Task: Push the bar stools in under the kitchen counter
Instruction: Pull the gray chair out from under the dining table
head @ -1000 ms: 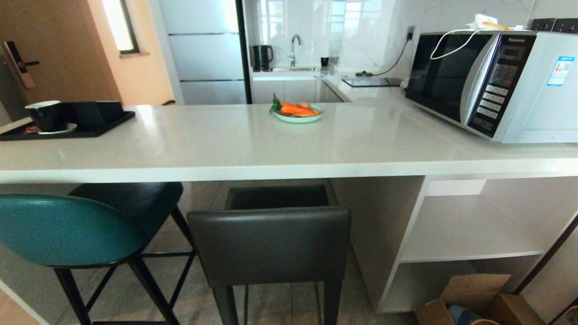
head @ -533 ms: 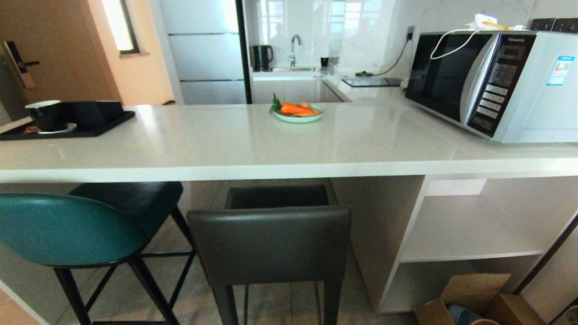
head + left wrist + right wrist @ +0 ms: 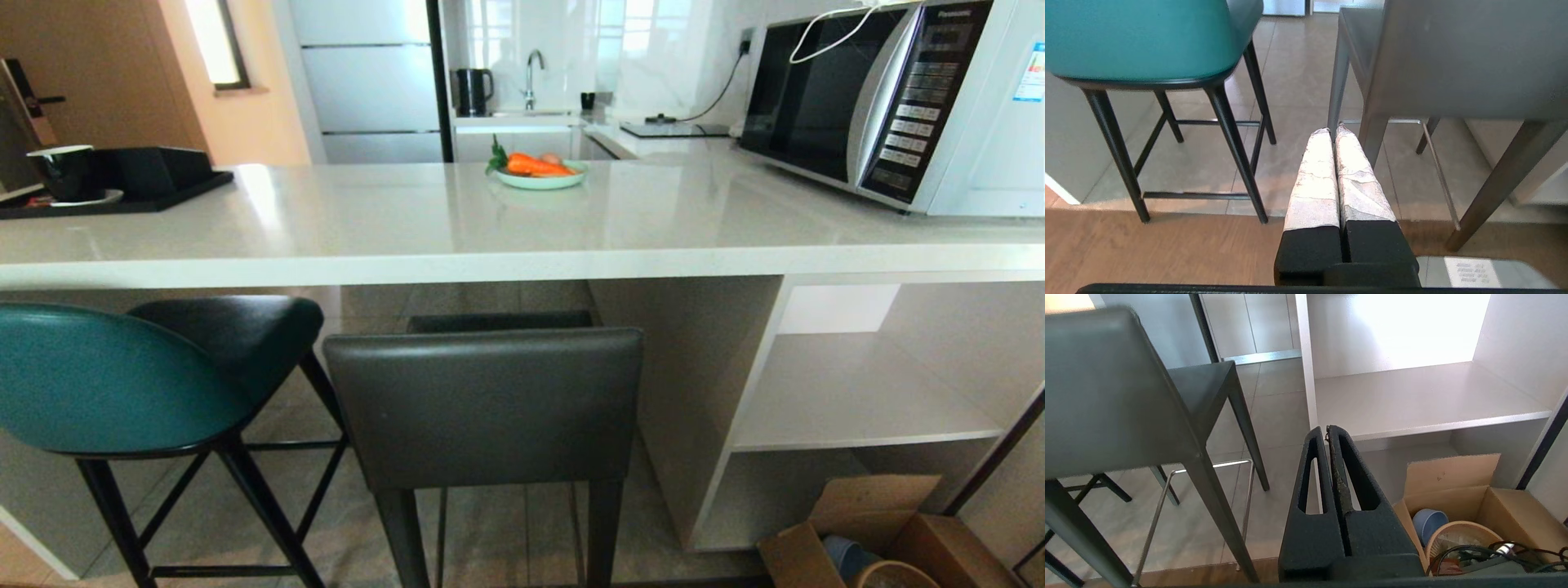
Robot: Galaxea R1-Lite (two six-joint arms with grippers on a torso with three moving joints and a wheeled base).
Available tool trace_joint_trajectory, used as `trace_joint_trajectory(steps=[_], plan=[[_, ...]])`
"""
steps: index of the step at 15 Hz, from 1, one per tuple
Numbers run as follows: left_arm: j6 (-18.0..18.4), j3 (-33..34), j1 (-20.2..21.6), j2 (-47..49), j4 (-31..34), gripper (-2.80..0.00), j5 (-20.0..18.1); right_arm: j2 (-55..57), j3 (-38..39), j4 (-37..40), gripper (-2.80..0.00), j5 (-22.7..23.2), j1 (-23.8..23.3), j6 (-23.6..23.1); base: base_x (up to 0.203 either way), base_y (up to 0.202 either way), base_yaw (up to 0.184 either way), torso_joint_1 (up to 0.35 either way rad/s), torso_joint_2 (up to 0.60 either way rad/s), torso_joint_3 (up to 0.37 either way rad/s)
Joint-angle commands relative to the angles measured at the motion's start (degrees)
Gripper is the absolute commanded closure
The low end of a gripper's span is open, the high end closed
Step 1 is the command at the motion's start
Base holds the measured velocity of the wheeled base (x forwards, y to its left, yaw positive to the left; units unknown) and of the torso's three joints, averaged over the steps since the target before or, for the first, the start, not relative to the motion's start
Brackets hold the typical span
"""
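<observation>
Two bar stools stand in front of the kitchen counter [image 3: 457, 265], their backs toward me. The teal-backed stool [image 3: 106, 384] with a black seat and thin black legs is on the left. The dark-grey leather stool [image 3: 482, 404] is in the middle, its seat partly under the slab. Neither arm shows in the head view. In the left wrist view my left gripper [image 3: 1333, 130] is shut and empty, low between the teal stool [image 3: 1143, 36] and the grey stool [image 3: 1453, 61]. In the right wrist view my right gripper [image 3: 1326, 429] is shut and empty, right of the grey stool [image 3: 1106, 396].
On the counter sit a microwave [image 3: 890, 98] at the right, a plate with carrots [image 3: 539, 171] in the middle and a black tray with a cup [image 3: 106, 184] at the left. White shelf cubbies [image 3: 857, 400] lie under the right end. An open cardboard box [image 3: 865, 539] is on the floor.
The whole head view has shifted: the counter top sits higher and flatter in the picture and the stool backs look closer and larger. The stools themselves have not moved.
</observation>
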Motion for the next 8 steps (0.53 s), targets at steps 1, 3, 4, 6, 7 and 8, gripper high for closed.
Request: trace_joint_trajectory(steps=[1, 3, 4, 6, 7, 8], plan=[[-0.03, -0.01, 0.0, 0.06, 0.04, 0.0, 0.04, -0.02, 1.58, 0.04, 0.0, 0.0, 0.01, 0.05, 0.0, 0.0, 0.0, -0.271, 0.5, 0.193], [-0.03, -0.01, 0.0, 0.06, 0.04, 0.0, -0.04, -0.02, 1.58, -0.02, 0.0, 0.0, 0.01, -0.01, 0.0, 0.0, 0.0, -0.251, 0.34, 0.129], [-0.03, -0.01, 0.0, 0.06, 0.04, 0.0, 0.04, -0.02, 1.58, 0.06, 0.0, 0.0, 0.01, -0.03, 0.0, 0.0, 0.0, -0.251, 0.35, 0.154], [-0.03, -0.01, 0.0, 0.06, 0.04, 0.0, 0.04, -0.02, 1.58, -0.02, 0.0, 0.0, 0.01, -0.03, 0.0, 0.0, 0.0, -0.261, 0.31, 0.12], [-0.03, -0.01, 0.0, 0.06, 0.04, 0.0, -0.05, -0.02, 1.58, 0.04, 0.0, 0.0, 0.01, 0.05, 0.0, 0.0, 0.0, -0.2, 0.35, 0.124], [-0.03, -0.01, 0.0, 0.06, 0.04, 0.0, 0.04, -0.02, 1.58, -0.02, 0.0, 0.0, 0.01, 0.05, 0.0, 0.0, 0.0, -0.107, 0.27, 0.128]])
